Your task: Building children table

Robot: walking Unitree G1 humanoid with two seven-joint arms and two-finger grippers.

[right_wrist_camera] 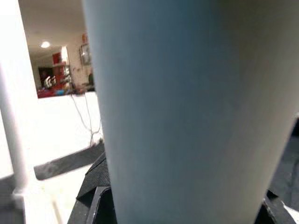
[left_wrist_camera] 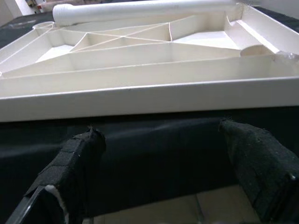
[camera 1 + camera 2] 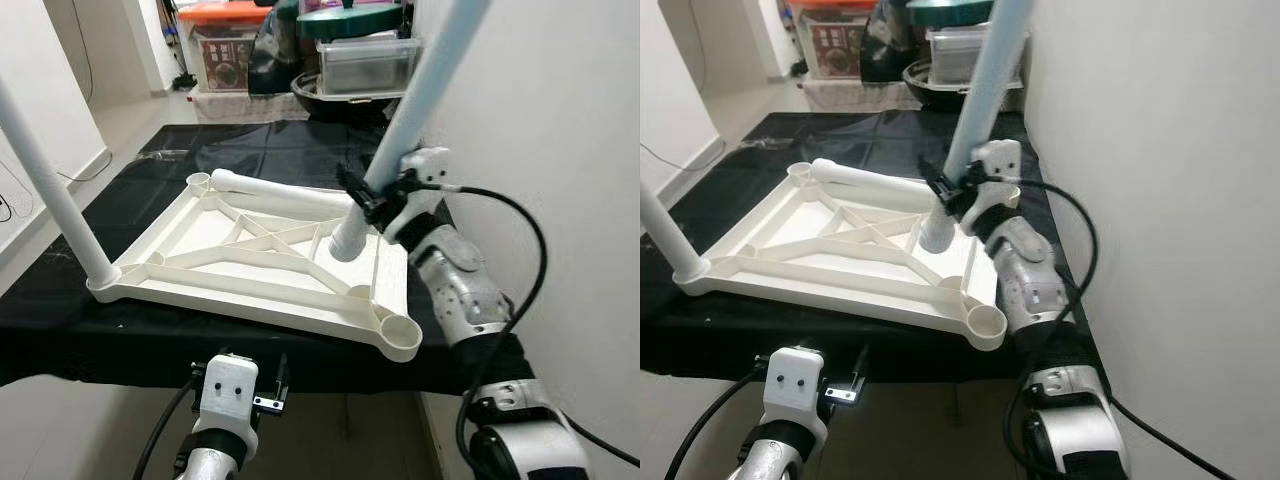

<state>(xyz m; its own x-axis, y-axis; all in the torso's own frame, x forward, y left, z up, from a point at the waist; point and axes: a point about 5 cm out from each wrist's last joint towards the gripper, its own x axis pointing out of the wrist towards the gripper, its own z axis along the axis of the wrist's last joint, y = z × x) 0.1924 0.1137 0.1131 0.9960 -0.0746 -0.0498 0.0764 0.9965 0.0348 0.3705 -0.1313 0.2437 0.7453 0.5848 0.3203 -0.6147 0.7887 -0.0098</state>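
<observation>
Right end effector (image 3: 372,196) clamped on table leg (image 3: 420,90), loose leg (image 3: 285,192) on tabletop (image 3: 250,290), left end effector (image 2: 163,186) open, empty.

Right pincer (image 3: 372,200) raised and clamped; left pincer (image 2: 168,172) low, fingers apart.

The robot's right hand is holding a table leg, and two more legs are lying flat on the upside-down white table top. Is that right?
Not quite. The right gripper does hold a table leg, but one leg only lies flat on the upside-down white table top. The other leg stands upright in its corner socket, as the left eye view shows.
</observation>
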